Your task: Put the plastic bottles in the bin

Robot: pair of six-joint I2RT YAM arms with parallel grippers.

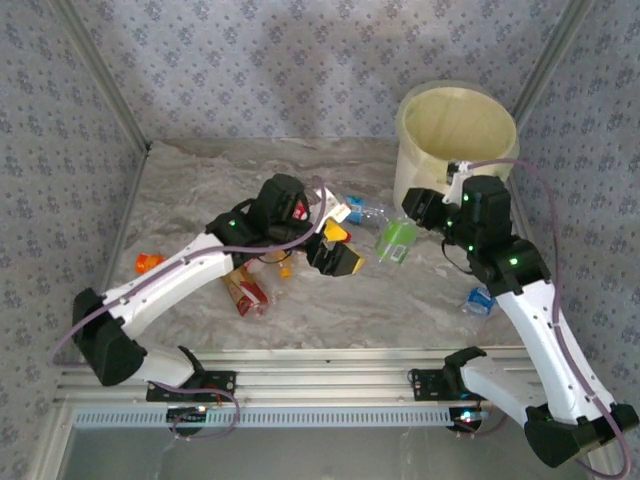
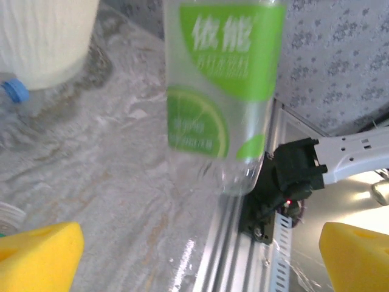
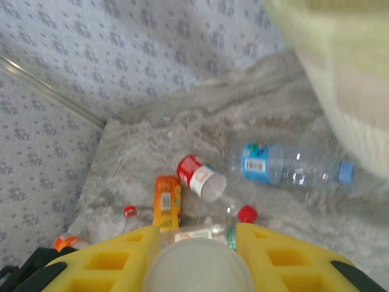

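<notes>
A clear bottle with a green label (image 1: pixel 397 240) hangs tilted above the table between the two arms, and in the left wrist view this green-labelled bottle (image 2: pixel 222 91) has its rounded bottom pointing down. My right gripper (image 1: pixel 418 222) is shut on it, and its pale round end (image 3: pixel 197 267) sits between the yellow fingers (image 3: pixel 109 261). My left gripper (image 1: pixel 335 258) stands open just left of the bottle, its yellow pads (image 2: pixel 36 255) wide apart and touching nothing. The bin (image 1: pixel 460 120) stands at the back right, behind my right gripper.
More bottles lie on the marble table: a clear one with a blue label (image 3: pixel 285 164), a red and white one (image 3: pixel 197 176), an orange one (image 3: pixel 167 201), a brown one (image 1: pixel 248 290) and an orange-capped one (image 1: pixel 148 263). A blue-labelled bottle (image 1: pixel 480 300) lies by the right arm. The aluminium rail (image 2: pixel 243 243) runs along the near edge.
</notes>
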